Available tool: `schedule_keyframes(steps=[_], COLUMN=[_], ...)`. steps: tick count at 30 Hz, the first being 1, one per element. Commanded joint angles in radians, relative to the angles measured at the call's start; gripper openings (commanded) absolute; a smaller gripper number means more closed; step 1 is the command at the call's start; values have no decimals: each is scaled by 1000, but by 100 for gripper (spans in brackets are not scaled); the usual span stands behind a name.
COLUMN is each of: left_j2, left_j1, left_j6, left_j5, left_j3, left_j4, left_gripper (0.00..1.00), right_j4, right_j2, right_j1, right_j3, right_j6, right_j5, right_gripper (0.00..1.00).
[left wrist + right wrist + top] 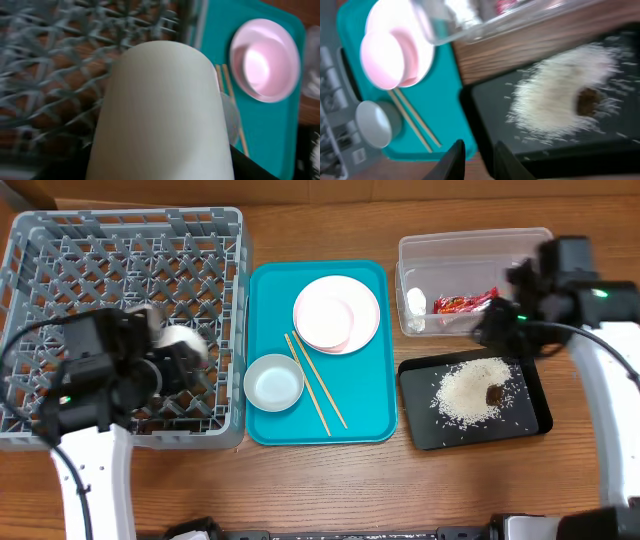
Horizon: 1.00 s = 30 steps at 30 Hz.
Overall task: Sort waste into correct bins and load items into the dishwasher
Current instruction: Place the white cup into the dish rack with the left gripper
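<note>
While the left gripper (173,355) grips the cup (160,110) above the rack (60,240), a release from this height could leave it tipped between pegs instead of seated. The right gripper (479,159), its jaws slightly apart and empty, hangs at the black tray (492,115); dipping there could scatter the rice (555,100). The cup hides the left fingers and its own mouth, and both wrist views are blurred.

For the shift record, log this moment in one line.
left gripper: holding white cup over dish rack | right gripper: empty, near black tray
</note>
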Motion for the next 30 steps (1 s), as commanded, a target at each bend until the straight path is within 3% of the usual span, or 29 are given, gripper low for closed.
schedule_keyframes(steps=[1,10,19,21,22,25,27,28,30], left_j2=[-12,111,323,360,376,401,404,404,403], left_j1=[62,124,124,124,124,124,124,124,124], left_j6=[11,11,11,11,11,11,11,13,14], left_j5=[-141,-187,-216,-216,-215,-215,-211,-205,-198], left_j3=[29,29,29,29,29,29,29,30,41], left_j4=[-18,16,37,46,51,66,78,87,92], left_gripper=[4,4,12,27,39,50,86,96,100], right_j4=[-26,-40,-43,-44,-46,-50,-54,-54,-54], right_j2=[-48,-52,-52,-52,-52,-52,-52,-52,-52], right_j1=[-57,-90,-90,-90,-90,-90,-90,-90,-90], right_j3=[11,11,11,11,11,11,11,11,11], right_j6=[-58,-60,-60,-60,-60,-60,-60,-60,-60], right_j5=[71,70,70,70,70,70,70,70,70], right_gripper=[22,18,18,18,18,18,18,18,18])
